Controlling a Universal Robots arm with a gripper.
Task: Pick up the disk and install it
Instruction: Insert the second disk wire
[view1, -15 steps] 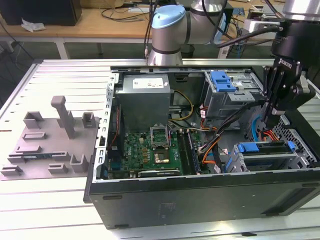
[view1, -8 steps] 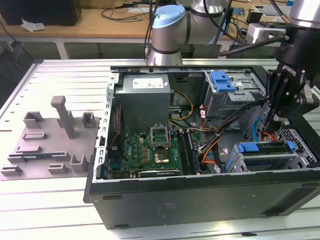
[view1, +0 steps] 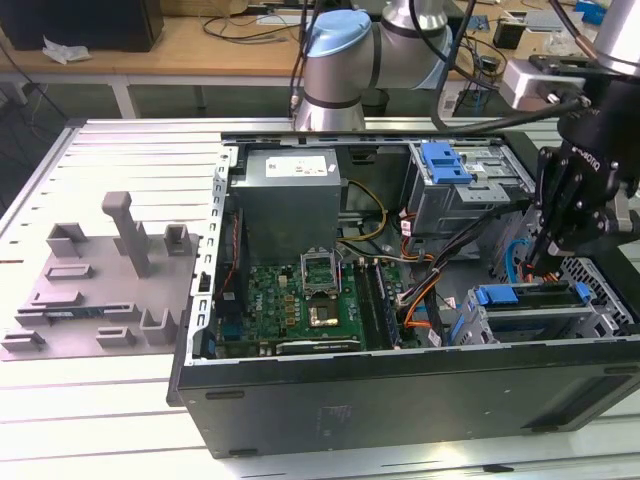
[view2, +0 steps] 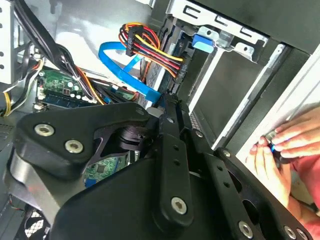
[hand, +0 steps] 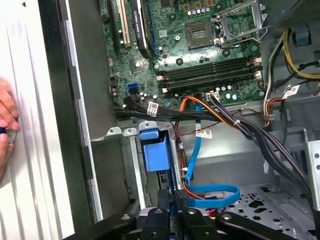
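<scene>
My black gripper (view1: 535, 265) reaches down into the open computer case (view1: 330, 390) at the exterior view's right, just over the grey drive cage (view1: 545, 320) with its blue latch (view1: 495, 295). In the first wrist view its fingers (hand: 162, 202) stand close together on a thin dark edge with a blue strip, the disk (hand: 174, 196), right beside the cage's blue latch (hand: 155, 150). The rest of the disk is hidden by the gripper (view2: 167, 107) and the cage (view2: 225, 85).
A grey plastic fixture (view1: 100, 290) with upright posts lies on the white table at the exterior view's left. Blue and orange cables (hand: 210, 192) run close to the fingers. A second cage (view1: 465, 185) sits behind. A person's hand (view2: 285, 145) rests beside the case.
</scene>
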